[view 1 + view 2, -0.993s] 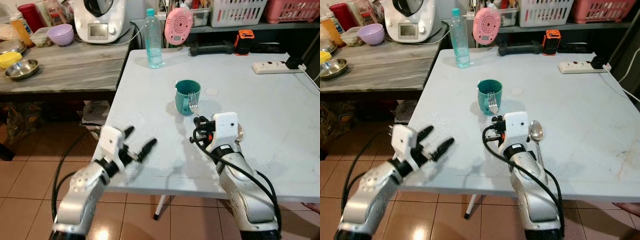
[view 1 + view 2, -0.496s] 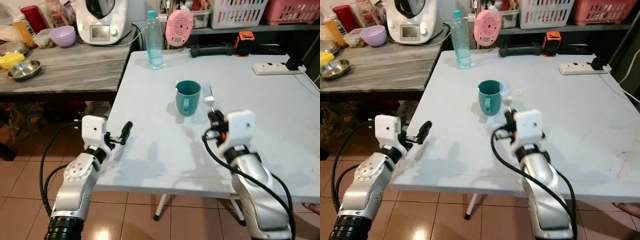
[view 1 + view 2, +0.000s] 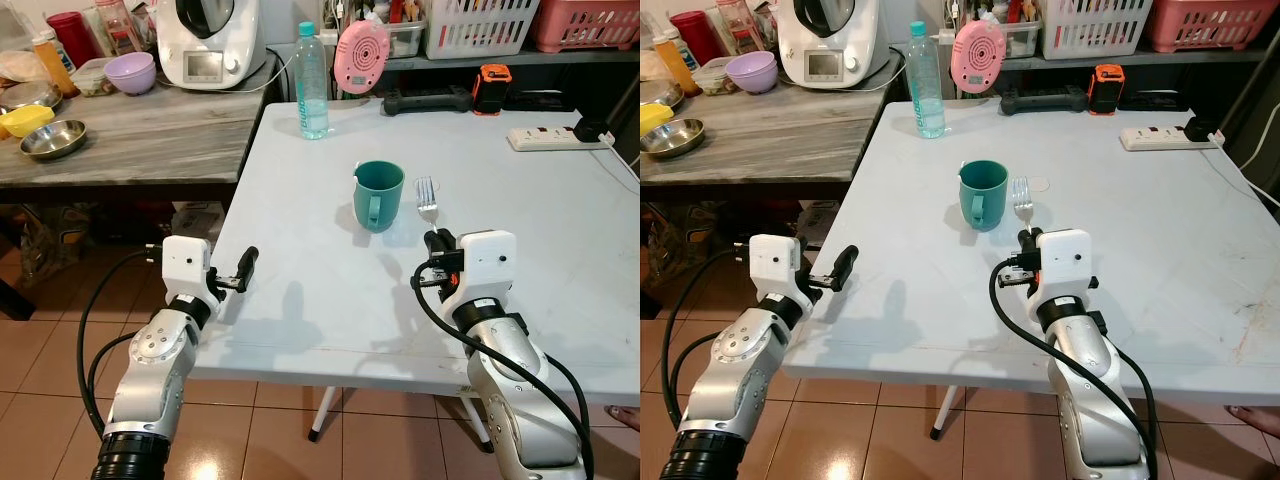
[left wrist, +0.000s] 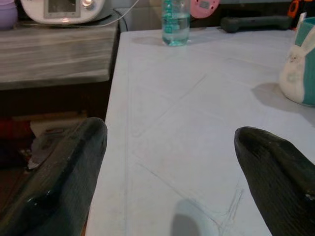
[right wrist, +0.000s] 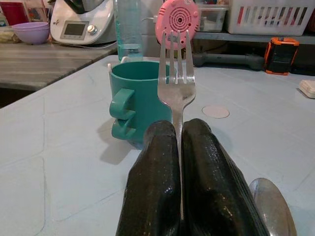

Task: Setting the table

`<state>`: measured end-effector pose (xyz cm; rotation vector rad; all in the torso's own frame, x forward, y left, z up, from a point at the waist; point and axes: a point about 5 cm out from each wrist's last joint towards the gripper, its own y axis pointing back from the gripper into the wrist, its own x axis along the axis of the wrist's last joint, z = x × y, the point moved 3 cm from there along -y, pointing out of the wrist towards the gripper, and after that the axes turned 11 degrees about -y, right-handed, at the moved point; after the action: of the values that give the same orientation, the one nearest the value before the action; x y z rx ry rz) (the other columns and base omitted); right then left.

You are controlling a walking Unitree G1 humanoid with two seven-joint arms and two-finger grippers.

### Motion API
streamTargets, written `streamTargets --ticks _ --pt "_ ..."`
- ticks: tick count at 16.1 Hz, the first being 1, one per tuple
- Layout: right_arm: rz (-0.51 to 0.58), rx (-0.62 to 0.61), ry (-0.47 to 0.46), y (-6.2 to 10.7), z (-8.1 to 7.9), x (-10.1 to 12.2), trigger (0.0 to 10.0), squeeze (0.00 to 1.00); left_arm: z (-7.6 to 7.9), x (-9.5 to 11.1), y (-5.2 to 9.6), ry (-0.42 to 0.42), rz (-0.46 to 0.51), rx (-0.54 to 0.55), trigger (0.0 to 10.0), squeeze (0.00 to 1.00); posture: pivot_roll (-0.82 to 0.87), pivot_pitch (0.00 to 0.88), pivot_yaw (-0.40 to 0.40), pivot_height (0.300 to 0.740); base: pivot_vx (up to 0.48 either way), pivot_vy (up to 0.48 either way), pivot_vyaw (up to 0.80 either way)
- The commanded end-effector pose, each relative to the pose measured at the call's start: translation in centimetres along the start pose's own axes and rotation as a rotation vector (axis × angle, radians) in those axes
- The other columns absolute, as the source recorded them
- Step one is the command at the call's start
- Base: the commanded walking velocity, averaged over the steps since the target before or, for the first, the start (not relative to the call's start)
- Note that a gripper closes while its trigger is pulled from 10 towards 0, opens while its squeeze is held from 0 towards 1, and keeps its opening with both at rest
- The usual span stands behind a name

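Right now the fork [image 5: 176, 83] stands with its tines up and forward, its handle pinched between the two black fingers [image 5: 153, 182] of the right gripper [image 3: 437, 243], whose jaws are pressed together on it with almost no gap. It sits just beside the teal cup [image 3: 378, 195], on the cup's right, above the pale blue tabletop [image 3: 540, 215]; the cup's handle faces the robot. A spoon [image 5: 271, 206] bowl shows low beside the right fingers in the right wrist view, lying on the tabletop. A small white disc [image 5: 215, 111] lies flat on the tabletop a little past the fork. The left gripper [image 3: 240, 273] hovers at the tabletop's near left edge, its jaws spread wide and holding nothing, as the left wrist view shows with one finger [image 4: 64, 172] over the edge. Farther back stand a water bottle [image 3: 311, 80], a pink round gadget [image 3: 360, 55] and a power strip [image 3: 550, 139]. To the left, a grey counter [image 3: 150, 130] carries a purple bowl [image 3: 131, 72] and a metal bowl [image 3: 51, 138].
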<state>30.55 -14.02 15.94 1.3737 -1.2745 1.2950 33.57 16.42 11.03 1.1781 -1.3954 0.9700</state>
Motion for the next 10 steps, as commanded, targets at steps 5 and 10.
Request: streamTargets --ticks 5,10 --pt "0.017 -0.021 -0.016 -0.24 0.20 0.14 10.0 0.00 -0.81 -0.13 -0.21 -0.001 -0.015 0.007 10.0 0.00 -0.06 0.027 0.105 0.740 0.000 0.000 0.00" --pt "0.016 -0.018 -0.011 -0.34 0.17 0.13 10.0 0.00 -0.82 -0.55 -0.06 -0.001 -0.029 0.010 10.0 0.00 -0.06 0.032 0.100 0.740 0.000 0.218 0.00"
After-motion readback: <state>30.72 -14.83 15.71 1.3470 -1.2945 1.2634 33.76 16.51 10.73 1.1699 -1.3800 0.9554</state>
